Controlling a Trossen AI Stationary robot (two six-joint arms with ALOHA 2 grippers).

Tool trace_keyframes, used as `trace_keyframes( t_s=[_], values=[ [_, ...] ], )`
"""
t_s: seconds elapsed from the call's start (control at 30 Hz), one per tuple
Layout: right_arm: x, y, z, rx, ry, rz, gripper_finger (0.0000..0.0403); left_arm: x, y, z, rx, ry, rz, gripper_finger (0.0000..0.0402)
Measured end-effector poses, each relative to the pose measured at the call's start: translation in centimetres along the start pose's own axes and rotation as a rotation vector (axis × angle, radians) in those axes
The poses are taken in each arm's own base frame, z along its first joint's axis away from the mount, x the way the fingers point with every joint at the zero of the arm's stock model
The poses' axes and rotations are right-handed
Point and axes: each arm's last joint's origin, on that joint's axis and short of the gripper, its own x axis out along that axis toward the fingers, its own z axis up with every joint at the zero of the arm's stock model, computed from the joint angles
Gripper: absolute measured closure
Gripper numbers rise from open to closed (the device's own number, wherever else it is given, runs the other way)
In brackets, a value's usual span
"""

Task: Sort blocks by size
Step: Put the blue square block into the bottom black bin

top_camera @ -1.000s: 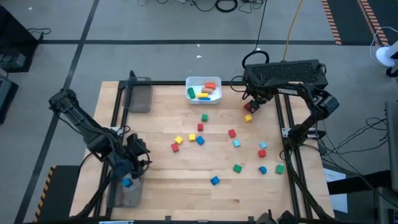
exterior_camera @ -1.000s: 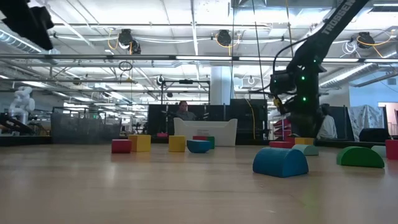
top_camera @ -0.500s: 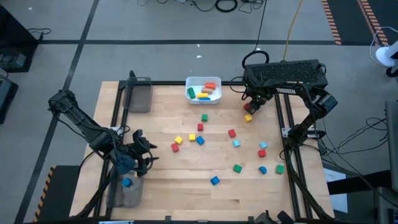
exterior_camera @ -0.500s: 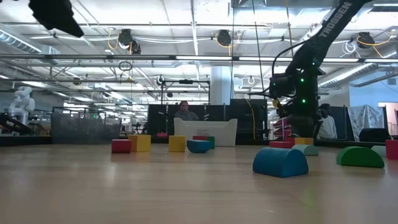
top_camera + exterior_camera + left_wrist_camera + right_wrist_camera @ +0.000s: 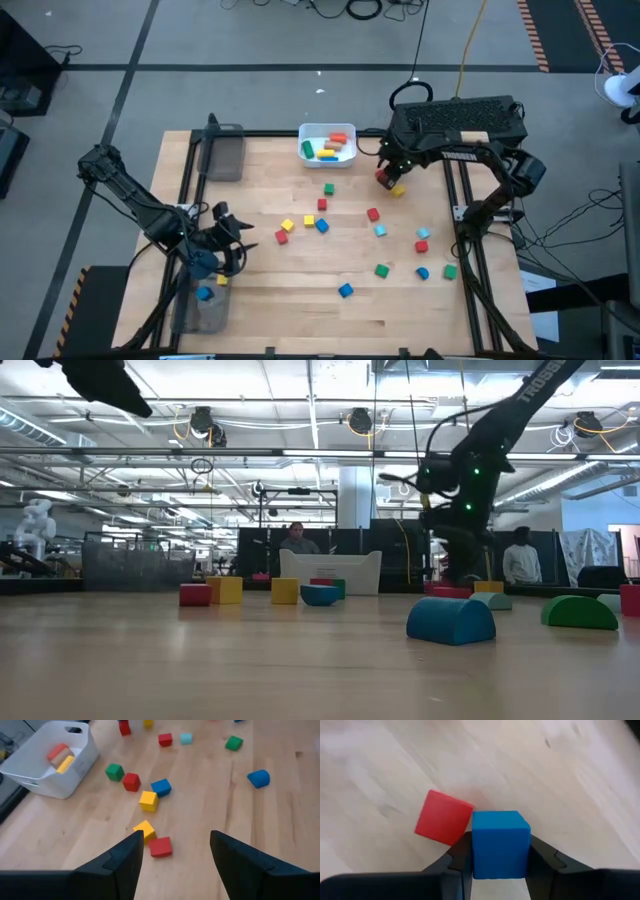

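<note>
One blue cube point(image 5: 500, 843) sits clamped between the right gripper's point(image 5: 500, 862) fingers.
It hangs squarely in the grip over the counter's point(image 5: 300, 300) far right part, a red cube point(image 5: 443, 816) touching its corner; the white bin point(image 5: 312, 133) lies left of it. The left gripper point(image 5: 175, 852), fingers apart and empty, hovers by the near-left tray point(image 5: 200, 310).

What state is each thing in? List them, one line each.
right gripper: shut on the blue cube.
red cube: loose, touching the blue cube.
left gripper: open, holding nothing.
white bin: upright, with several blocks inside.
near clear tray: holds a blue block.
other blocks: scattered loose on the table.
</note>
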Motion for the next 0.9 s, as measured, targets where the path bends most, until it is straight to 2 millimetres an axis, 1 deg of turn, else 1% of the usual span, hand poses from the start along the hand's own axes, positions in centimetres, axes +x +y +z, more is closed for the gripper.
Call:
trace_keyframes(
  t_s=[0.3,0.53,0.77,0.9],
  values=[
    [-0.7,4.8,1.4,-0.099,-0.179,0.21,0.029,0.5,0.2,-0.6,0.064,-0.027,0.067,0.0171],
    [-1.9,9.0,2.3,-0.169,-0.345,0.406,0.0289,1.4,0.3,-1.8,0.072,-0.065,0.126,0.0171],
    [-3.1,12.5,2.3,-0.219,-0.458,0.504,0.0289,2.3,0.2,-2.5,0.092,-0.115,0.149,0.0171],
    [-3.9,14.2,2.1,-0.23,-0.514,0.562,0.0288,2.8,0.3,-2.4,0.092,-0.148,0.167,0.0171]
  ],
)
